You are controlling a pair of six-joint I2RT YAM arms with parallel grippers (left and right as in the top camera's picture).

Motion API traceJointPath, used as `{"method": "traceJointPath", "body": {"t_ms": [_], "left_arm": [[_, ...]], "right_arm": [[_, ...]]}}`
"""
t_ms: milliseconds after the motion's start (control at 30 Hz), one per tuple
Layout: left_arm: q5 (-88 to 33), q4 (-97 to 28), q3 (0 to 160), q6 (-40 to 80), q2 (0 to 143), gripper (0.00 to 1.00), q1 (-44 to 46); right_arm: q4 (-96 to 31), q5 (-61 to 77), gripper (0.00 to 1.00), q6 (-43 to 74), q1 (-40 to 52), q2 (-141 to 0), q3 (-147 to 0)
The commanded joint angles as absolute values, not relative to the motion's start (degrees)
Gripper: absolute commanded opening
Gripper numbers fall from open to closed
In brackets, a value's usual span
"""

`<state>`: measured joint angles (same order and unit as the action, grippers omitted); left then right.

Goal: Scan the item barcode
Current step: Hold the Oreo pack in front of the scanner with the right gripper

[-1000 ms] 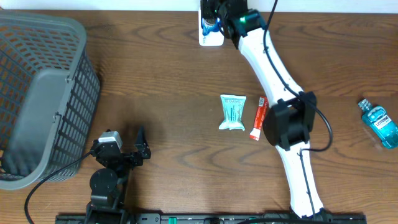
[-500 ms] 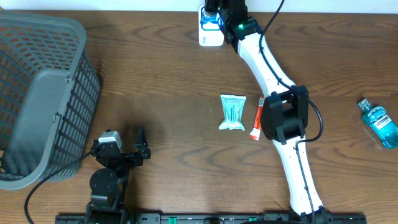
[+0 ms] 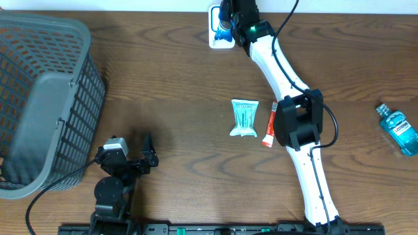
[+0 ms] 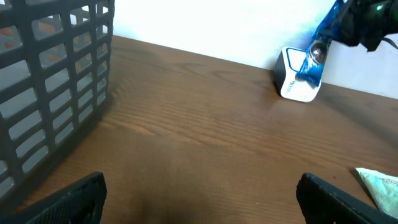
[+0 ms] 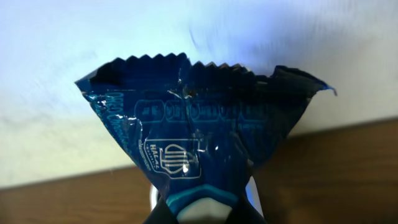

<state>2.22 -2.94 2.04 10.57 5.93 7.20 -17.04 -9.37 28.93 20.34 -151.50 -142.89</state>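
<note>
The right claw (image 3: pixel 227 19), pinching the blue packet (image 5: pixel 199 143), holds it just over the white scanner (image 4: pixel 292 84) at the tabletop's (image 3: pixel 183 78) far edge, so the scan seems underway, not confirmed; the left claw (image 3: pixel 147 155) rests spread wide.

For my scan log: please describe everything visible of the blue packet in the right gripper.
The blue packet is a glossy, crinkled foil-like wrapper with a zigzag end and faint outlined print. The right gripper pinches its middle, so it is held tilted, zigzag end up and the other end down at the white scanner; contact between them is unclear.
</note>
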Motion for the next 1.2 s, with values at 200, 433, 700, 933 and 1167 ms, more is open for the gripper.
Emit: {"method": "traceJointPath", "body": {"t_ms": [200,433,700,933,1167], "left_arm": [[2.55,-3.77,0.23,10.83,5.87,0.98,7.03],[2.55,-3.77,0.23,10.83,5.87,0.98,7.03],[2.55,-3.77,0.23,10.83,5.87,0.98,7.03],[2.55,-3.77,0.23,10.83,5.87,0.98,7.03],[2.55,-3.77,0.23,10.83,5.87,0.98,7.03]], "right_arm": [[-11.9,-12.16,0.01,33.41,18.81,-152.33,-144.2],[-9.61,-8.34,0.01,36.42,19.94,-156.48,-144.2],[-10.22,-8.03,0.01,35.7,20.84,-156.44,-144.35],[-18.48,-11.73,0.01,30.09,20.01,-149.58,-144.38],[-36.47,-33.8,0.01,26.5,20.75,-137.47,-144.38]]}}
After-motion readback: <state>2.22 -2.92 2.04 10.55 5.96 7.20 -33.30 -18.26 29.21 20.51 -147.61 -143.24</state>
